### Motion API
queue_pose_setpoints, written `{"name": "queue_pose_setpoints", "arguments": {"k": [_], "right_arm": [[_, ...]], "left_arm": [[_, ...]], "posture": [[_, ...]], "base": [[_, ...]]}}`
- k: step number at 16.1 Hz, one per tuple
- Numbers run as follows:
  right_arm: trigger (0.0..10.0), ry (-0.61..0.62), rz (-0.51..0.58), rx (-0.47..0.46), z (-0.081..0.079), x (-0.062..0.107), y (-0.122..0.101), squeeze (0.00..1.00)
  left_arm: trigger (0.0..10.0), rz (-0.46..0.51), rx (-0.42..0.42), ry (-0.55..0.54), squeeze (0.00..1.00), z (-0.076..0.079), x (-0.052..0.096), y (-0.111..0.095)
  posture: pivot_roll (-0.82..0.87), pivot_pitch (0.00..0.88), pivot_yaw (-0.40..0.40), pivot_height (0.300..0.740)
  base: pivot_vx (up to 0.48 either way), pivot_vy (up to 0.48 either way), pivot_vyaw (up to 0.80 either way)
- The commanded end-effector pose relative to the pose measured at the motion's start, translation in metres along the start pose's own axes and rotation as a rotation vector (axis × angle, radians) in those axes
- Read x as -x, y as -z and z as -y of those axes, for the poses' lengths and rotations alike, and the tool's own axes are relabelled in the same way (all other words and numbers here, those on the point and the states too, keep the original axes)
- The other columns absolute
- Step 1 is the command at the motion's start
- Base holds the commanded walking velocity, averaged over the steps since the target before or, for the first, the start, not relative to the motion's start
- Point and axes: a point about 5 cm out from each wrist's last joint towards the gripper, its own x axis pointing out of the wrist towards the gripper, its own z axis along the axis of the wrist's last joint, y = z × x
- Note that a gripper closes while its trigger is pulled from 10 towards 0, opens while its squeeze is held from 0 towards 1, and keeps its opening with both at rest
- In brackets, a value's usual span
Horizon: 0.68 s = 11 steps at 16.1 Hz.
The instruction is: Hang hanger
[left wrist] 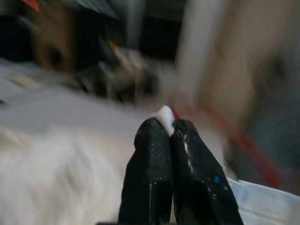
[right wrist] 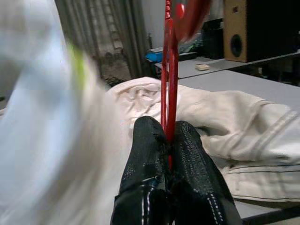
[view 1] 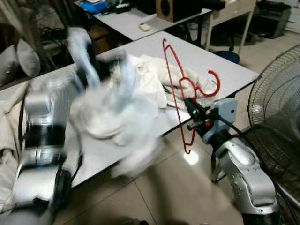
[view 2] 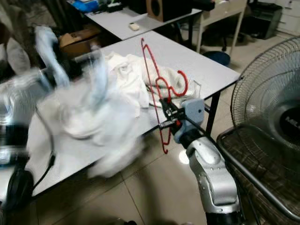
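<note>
A red wire hanger [view 1: 174,89] stands nearly upright past the table's near right edge, its hook [view 1: 213,84] pointing right. My right gripper [view 1: 192,107] is shut on the hanger's neck; the red wire [right wrist: 168,93] runs up between its black fingers [right wrist: 145,154]. A white garment [view 1: 119,117] hangs blurred over the table's front, lifted by my left arm [view 1: 79,51]. My left gripper [left wrist: 168,123] is shut on a fold of white cloth [left wrist: 164,114]. More white clothing [view 1: 154,70] lies heaped on the grey table [view 1: 220,65] behind the hanger.
A large floor fan [view 1: 276,108] stands close at the right, behind my right arm. A second table [view 1: 126,21] with a speaker [view 1: 171,8] and small items is at the back. Cushions [view 1: 18,58] sit at far left. Tiled floor [view 1: 164,187] lies below.
</note>
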Motion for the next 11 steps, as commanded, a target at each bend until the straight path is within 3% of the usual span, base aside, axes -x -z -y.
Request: {"name": "queue_pose_setpoints", "arguments": {"k": [1, 2, 3, 4, 5, 8, 11], "right_arm": [[10.0, 0.005, 0.032, 0.004, -0.001, -0.002, -0.006, 0.0], [10.0, 0.022, 0.037, 0.002, 0.002, 0.0, -0.006, 0.0], [10.0, 0.029, 0.039, 0.003, 0.003, 0.001, -0.007, 0.0], [10.0, 0.03, 0.039, 0.003, 0.004, 0.001, -0.007, 0.0], [10.0, 0.031, 0.036, 0.006, 0.006, 0.003, -0.007, 0.0], [10.0, 0.022, 0.03, 0.012, 0.007, 0.001, -0.008, 0.0], [10.0, 0.005, 0.026, 0.017, 0.007, -0.001, -0.009, 0.0]], "left_arm": [[0.0, 0.162, 0.035, -0.119, 0.0, -0.017, 0.01, -0.03], [0.0, 0.203, -0.024, -0.275, 0.0, -0.038, 0.025, -0.039], [0.0, 0.192, -0.057, -0.408, 0.0, -0.059, 0.044, -0.035], [0.0, 0.185, -0.062, -0.451, 0.0, -0.065, 0.05, -0.032], [0.0, 0.13, -0.082, -0.537, 0.0, -0.08, 0.077, -0.014], [0.0, -0.013, -0.093, -0.591, 0.0, -0.09, 0.103, 0.018], [0.0, -0.074, -0.112, -0.537, 0.0, -0.083, 0.107, 0.034]], "posture": [[-0.08, 0.0, 0.183, 0.74], [-0.09, 0.0, 0.185, 0.74], [-0.09, 0.0, 0.184, 0.74], [-0.09, 0.0, 0.183, 0.74], [-0.09, 0.0, 0.171, 0.74], [-0.09, 0.0, 0.148, 0.74], [-0.09, 0.0, 0.129, 0.74]], "base": [[0.0, 0.0, 0.0], [0.0, 0.0, 0.0], [0.0, 0.0, 0.0], [0.0, 0.0, 0.0], [0.0, 0.0, 0.0], [0.0, 0.0, 0.0], [0.0, 0.0, 0.0]]}}
